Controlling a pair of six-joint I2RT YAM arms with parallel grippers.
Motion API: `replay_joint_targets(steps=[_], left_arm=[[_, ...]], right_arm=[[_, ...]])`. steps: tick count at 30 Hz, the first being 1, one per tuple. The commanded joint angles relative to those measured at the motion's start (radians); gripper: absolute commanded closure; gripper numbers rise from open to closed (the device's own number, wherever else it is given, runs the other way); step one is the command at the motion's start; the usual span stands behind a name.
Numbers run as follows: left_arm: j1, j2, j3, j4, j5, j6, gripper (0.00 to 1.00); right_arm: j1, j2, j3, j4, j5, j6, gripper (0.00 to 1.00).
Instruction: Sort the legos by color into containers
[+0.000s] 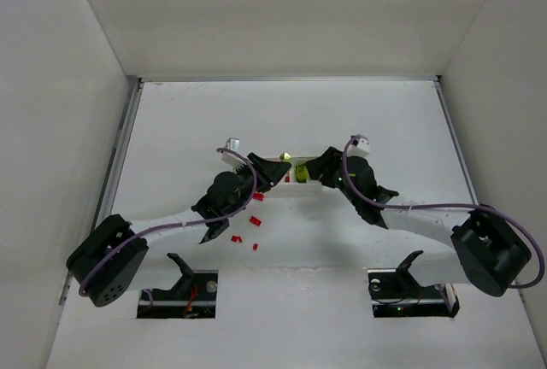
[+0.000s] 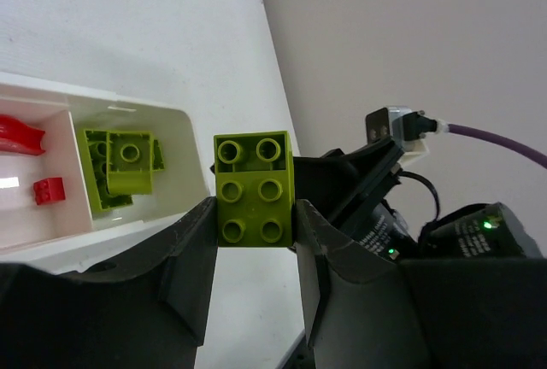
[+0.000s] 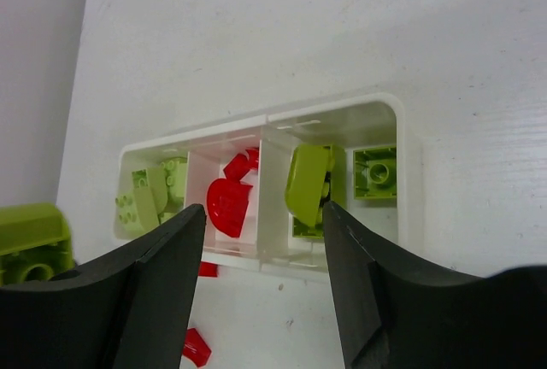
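Note:
The white three-compartment tray (image 1: 289,187) lies mid-table between both grippers. My left gripper (image 2: 254,215) is shut on a yellow-green brick (image 2: 253,188) and holds it up above the tray. One end compartment holds yellow-green bricks (image 2: 120,168); the one beside it holds red pieces (image 2: 47,190). My right gripper (image 3: 265,212) is open and empty over the tray's near wall (image 3: 402,138). In the right wrist view the outer compartments hold yellow-green bricks (image 3: 312,183) and the middle one holds red pieces (image 3: 228,205). The held brick shows at the left edge (image 3: 30,241).
Several loose red bricks (image 1: 255,221) lie on the table in front of the tray, near the left arm; two show in the right wrist view (image 3: 197,348). White walls enclose the table on three sides.

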Motion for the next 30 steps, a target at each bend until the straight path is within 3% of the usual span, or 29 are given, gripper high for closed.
replay_joint_targets(steps=[1, 5, 13, 22, 30], left_arm=[[-0.018, 0.036, 0.062, 0.010, -0.041, 0.070, 0.76], [-0.052, 0.110, 0.124, -0.038, -0.079, 0.153, 0.76], [-0.139, 0.293, 0.377, -0.283, -0.142, 0.329, 0.72], [-0.208, 0.497, 0.615, -0.501, -0.235, 0.431, 0.68], [-0.228, 0.500, 0.646, -0.556, -0.303, 0.443, 0.46]], right_arm=[[0.000, -0.075, -0.004, 0.008, 0.033, -0.020, 0.37], [-0.016, -0.215, -0.073, -0.001, 0.056, -0.021, 0.37], [-0.052, -0.439, -0.179, -0.122, 0.082, -0.024, 0.37], [-0.059, -0.624, -0.241, -0.226, 0.087, -0.024, 0.38], [-0.061, -0.707, -0.256, -0.289, 0.076, -0.035, 0.38]])
